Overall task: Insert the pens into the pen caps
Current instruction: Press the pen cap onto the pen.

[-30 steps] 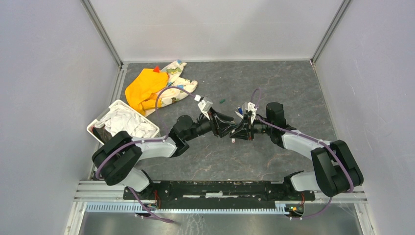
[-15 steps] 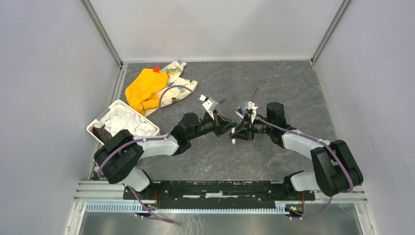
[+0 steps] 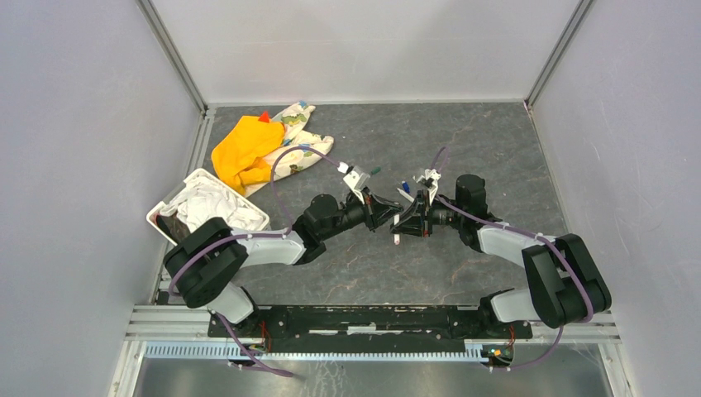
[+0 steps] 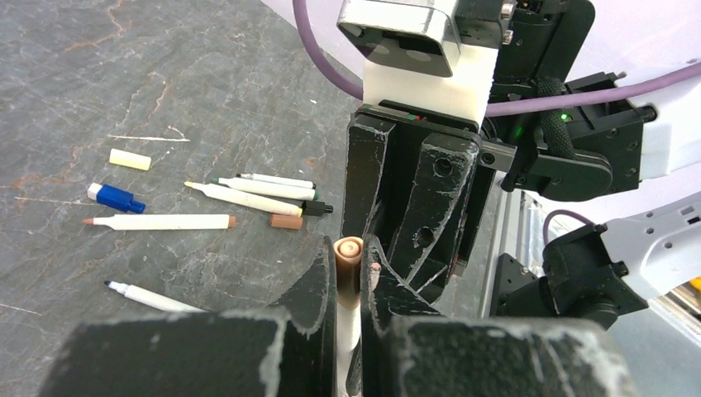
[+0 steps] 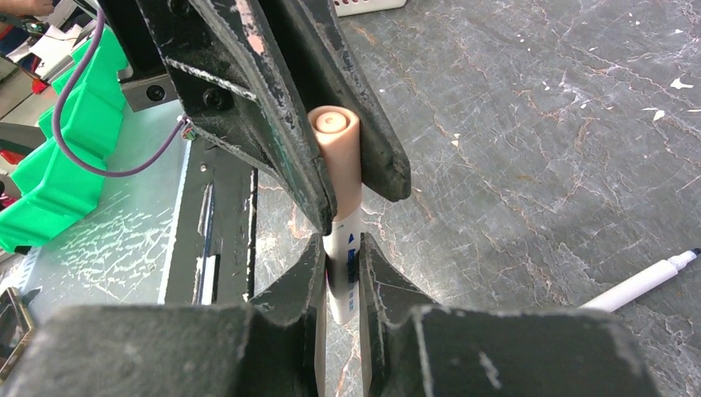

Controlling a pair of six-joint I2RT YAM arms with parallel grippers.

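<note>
Grey slate-look table (image 3: 496,149) inside white walls, both arms meeting mid-table. Change from a second ago: the left gripper (image 4: 349,263) had its jaws spread wide, and now they are pinched together on the peach cap (image 5: 336,153). Its wrist also sits slightly further right in the top view. The right gripper (image 5: 340,260) is unchanged, clamped on the barrel of the white pen (image 5: 341,285) and holding it off the table. The cap is on that pen's end; how far seated, cannot tell. The grippers are nose to nose, so the top view hides the cap and only a white pen end pokes out below them. The right gripper's body fills much of the left wrist view. White bin (image 3: 176,190) of white cloth at the left edge. Orange cloth (image 3: 244,149) and patterned cloth (image 3: 299,136) behind it. Loose pens (image 4: 161,222) lie flat just beyond the grippers, with blue cap (image 4: 116,198), cream cap (image 4: 131,160), brown cap (image 4: 286,222) among them, and a thin pale vein in the table top nearby. Green cap (image 3: 374,171) lies apart.
</note>
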